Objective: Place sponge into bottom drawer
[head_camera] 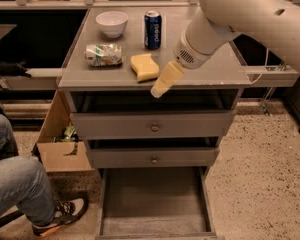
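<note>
The pale yellow sponge [144,67] lies on the grey cabinet top [215,69], near its front edge. My gripper [164,81] hangs from the big white arm [240,19], just right of the sponge and over the front edge, slightly apart from it. It holds nothing that I can see. The bottom drawer [152,199] is pulled out below, and its grey floor is bare.
A white bowl [112,23], a blue soda can [152,29] and a green-and-white can on its side are on the cabinet top. The two upper drawers [154,126] are closed. A cardboard box [60,144] and a seated person's leg [20,184] are at the left.
</note>
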Robot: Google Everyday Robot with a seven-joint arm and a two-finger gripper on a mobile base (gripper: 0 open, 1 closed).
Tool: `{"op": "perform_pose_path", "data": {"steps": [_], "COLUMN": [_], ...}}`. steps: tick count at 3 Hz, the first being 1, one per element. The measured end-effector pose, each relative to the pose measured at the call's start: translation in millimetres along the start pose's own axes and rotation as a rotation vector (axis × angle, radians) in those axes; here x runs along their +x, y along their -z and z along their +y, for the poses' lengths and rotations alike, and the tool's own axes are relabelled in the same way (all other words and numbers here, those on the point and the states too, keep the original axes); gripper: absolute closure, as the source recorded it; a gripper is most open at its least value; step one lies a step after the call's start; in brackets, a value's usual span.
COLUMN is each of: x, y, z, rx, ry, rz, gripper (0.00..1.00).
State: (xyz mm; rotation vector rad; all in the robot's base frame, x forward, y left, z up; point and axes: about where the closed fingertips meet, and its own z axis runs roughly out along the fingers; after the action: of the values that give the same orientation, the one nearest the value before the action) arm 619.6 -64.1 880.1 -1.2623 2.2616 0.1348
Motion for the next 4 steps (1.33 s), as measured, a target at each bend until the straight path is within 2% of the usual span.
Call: {"op": "perform_pose_path", "data": {"steps": [1, 3, 4], "x": [0.3, -33.3, -44.7], "y": [-1.3, -50.2, -79.2], "z": [0.0, -7.8, -15.7], "rx": [-0.002, -0.119, -0.145], "ry": [-0.008, 0.029, 0.029], "rz": [-0.013, -0.071, -0.079], "gripper": [0.0, 0.0, 0.0]}}
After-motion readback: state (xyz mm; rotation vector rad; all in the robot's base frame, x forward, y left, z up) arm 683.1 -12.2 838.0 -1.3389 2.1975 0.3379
